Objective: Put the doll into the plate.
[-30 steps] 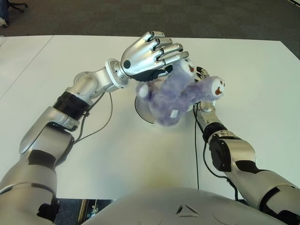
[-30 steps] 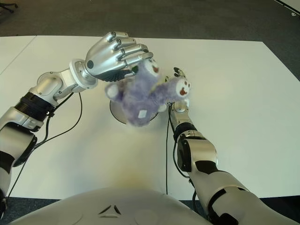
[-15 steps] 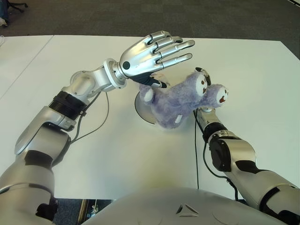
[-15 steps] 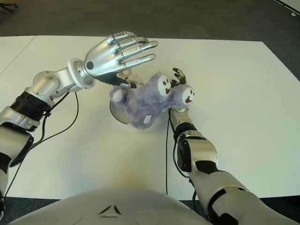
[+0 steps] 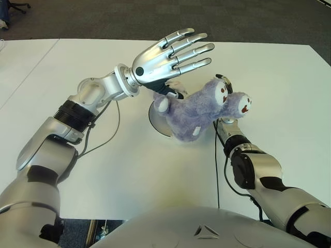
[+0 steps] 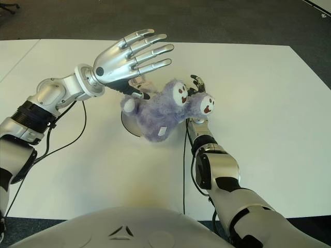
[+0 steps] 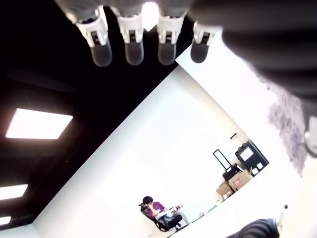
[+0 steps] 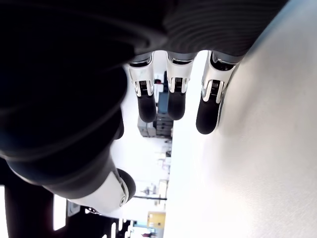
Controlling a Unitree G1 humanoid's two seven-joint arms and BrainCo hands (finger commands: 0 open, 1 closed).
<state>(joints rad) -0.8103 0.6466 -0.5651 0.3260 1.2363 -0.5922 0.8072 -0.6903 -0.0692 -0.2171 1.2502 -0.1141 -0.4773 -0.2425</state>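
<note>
A second before, my left hand (image 5: 168,59) was holding the doll (image 5: 199,109); now it hovered above with fingers spread wide. The doll lay on the plate (image 5: 158,121) (job nearly done, I think), leaning toward my right hand (image 5: 223,82), whose fingers hung loose, holding nothing. The surface (image 5: 129,170) was white, the floor (image 5: 155,18) beyond dark.

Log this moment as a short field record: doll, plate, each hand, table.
doll: purple plush, lying across the plate, feet overhanging toward the right hand
plate: grey, mostly covered by the doll
left hand: above the doll, fingers spread, holding nothing
right hand: partly hidden behind the doll's feet, empty
table: white
</note>
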